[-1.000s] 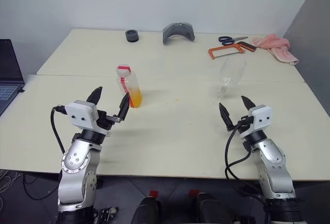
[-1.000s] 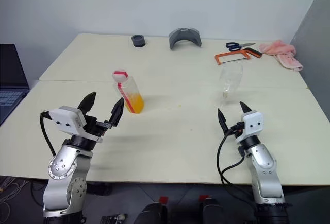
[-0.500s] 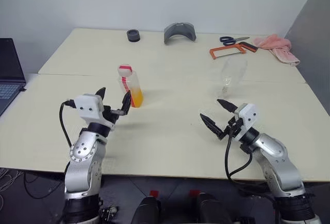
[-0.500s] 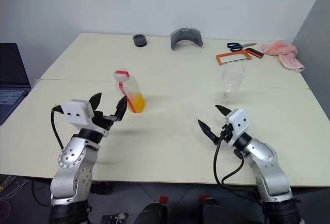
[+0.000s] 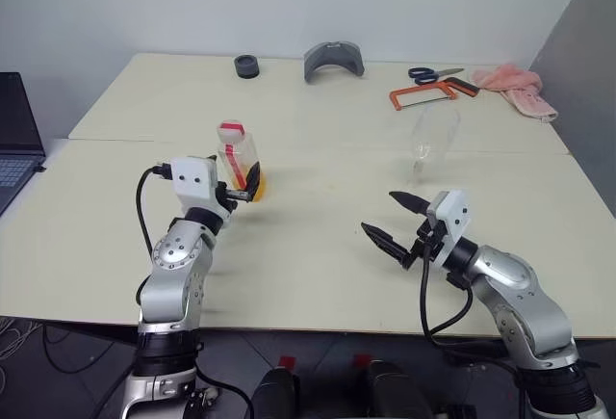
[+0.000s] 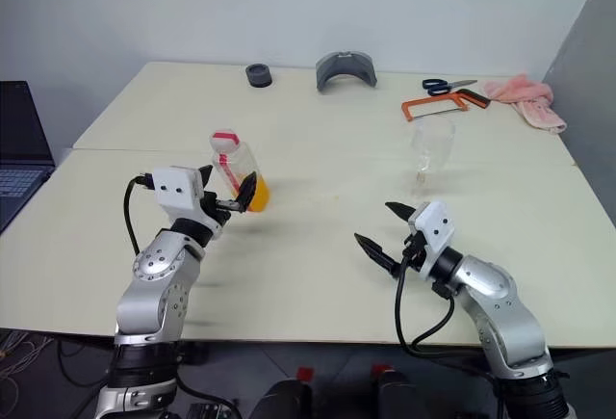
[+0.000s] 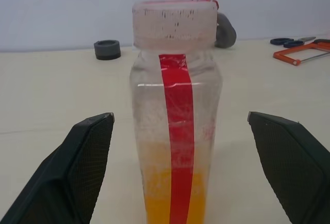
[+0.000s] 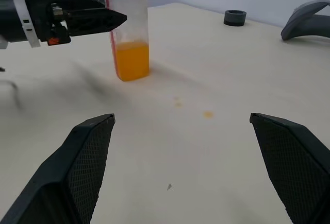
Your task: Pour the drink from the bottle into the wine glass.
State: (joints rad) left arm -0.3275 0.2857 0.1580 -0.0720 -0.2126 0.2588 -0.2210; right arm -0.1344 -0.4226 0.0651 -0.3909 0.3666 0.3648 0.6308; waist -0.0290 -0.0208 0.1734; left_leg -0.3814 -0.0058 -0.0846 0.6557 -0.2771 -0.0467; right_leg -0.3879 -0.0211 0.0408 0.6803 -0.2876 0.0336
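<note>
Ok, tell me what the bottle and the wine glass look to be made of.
Bottle: probably thin clear plastic, slightly cloudy walls, white ribbed cap, glossy red label strip.
Wine glass: looks like clear glass, smooth and nearly invisible; it could be clear plastic.

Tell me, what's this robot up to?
It is set to pour orange drink from a bottle into a wine glass. Its open left gripper sits around the capped bottle, not yet closed. The right gripper hangs open over the table, short of the empty glass.
</note>
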